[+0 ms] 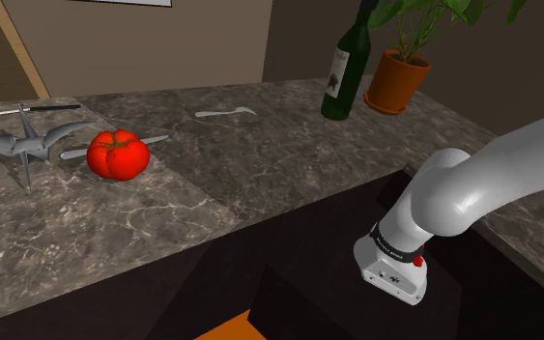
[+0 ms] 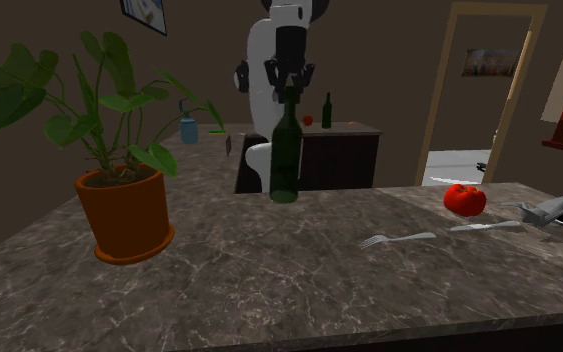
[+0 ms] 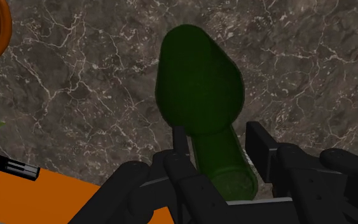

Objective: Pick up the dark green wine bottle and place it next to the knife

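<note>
Open around the neck of the dark green wine bottle (image 2: 286, 160), my gripper (image 3: 219, 141) has one finger at each side of the glass, as well as I can judge from the wrist view. The bottle stands upright on the dark veined countertop (image 2: 269, 295); I judge the lift is not yet begun.

From the second exterior view's left: the orange plant pot (image 2: 124, 215) holds dark soil and a leafy plant (image 2: 99, 95), whose leaves reach toward the bottle near it. What is inside the bottle I cannot see; the glass is too dark. Further right lie a fork (image 2: 399, 239), then a red tomato (image 2: 465, 199) with the knife (image 2: 484, 226) just in front of it, then a grey folded shape (image 2: 547, 210). The knife is well apart from the bottle.

I think the danger is in the grip. I will hold only the thin neck and the heavy body will hang under it, so the bottle may slip or swing if I move fast. On the lift, a leaf can catch it. Carried too low, the base strikes the fork or the tomato. Set down on the blade, the bottle will stand crooked and fall.
</note>
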You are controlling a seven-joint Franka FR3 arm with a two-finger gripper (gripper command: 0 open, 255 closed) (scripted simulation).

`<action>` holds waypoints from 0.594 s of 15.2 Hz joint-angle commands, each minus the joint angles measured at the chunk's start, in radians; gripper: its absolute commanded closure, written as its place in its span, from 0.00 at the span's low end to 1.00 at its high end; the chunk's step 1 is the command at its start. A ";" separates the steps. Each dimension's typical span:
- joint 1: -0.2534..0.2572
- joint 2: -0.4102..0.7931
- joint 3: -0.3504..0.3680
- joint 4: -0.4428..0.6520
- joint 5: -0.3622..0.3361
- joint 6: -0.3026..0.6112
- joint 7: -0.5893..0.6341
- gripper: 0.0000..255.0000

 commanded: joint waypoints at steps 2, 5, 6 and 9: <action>0.018 0.024 0.052 0.011 0.025 0.005 0.074 1.00; 0.037 0.057 0.103 0.035 0.049 0.008 0.145 1.00; 0.044 0.070 0.119 0.045 0.056 0.009 0.169 1.00; 0.064 0.114 0.167 0.084 0.075 0.010 0.239 1.00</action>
